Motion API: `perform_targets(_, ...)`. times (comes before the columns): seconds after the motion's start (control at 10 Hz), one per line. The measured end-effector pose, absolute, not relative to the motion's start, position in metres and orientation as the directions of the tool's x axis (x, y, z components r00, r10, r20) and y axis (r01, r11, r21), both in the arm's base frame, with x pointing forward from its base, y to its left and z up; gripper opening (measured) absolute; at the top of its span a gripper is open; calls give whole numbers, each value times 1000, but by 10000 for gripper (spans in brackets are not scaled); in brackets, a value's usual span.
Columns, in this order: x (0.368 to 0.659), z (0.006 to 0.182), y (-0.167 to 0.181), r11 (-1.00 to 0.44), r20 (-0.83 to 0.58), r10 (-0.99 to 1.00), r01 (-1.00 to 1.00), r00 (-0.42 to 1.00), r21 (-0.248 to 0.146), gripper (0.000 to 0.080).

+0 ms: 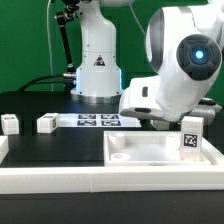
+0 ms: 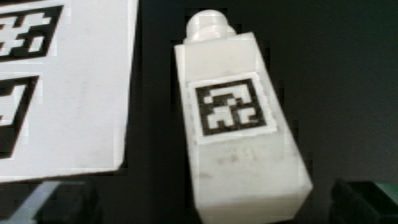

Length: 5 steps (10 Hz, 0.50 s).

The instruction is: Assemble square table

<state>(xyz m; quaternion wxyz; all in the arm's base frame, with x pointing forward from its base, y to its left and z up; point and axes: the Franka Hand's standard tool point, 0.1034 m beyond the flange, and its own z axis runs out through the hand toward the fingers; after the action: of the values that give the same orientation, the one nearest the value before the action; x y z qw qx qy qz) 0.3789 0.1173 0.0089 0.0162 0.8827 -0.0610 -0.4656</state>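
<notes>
- Step in hand: picking up a leg.
- The hand (image 2: 210, 205) is wide open and empty, jaws astride the leg (image 2: 231, 115).
- The leg lies on the bench (image 2: 157, 30), just beside the marker board (image 2: 63, 90); the tabletop (image 1: 112, 148) is near.
- Next move: descend, centre, close squarely on the leg's sides.

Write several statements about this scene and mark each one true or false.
The end effector is open. True.
It holds the tabletop. False: it holds nothing.
Two legs sit at the exterior view's left. True: the first leg and the second leg.
The marker board lies inside the tabletop. False: it lies on the table behind it.
A tagged leg lies beneath the end effector in the wrist view. True.
</notes>
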Motion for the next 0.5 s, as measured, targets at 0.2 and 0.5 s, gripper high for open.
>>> perform_targets(0.2, 379, 7, 119, -992, -815, -122, -91, 566, 84, 649)
perform_targets(0.5, 373, 1, 125, -993, -798, -113, -85, 592, 78, 649)
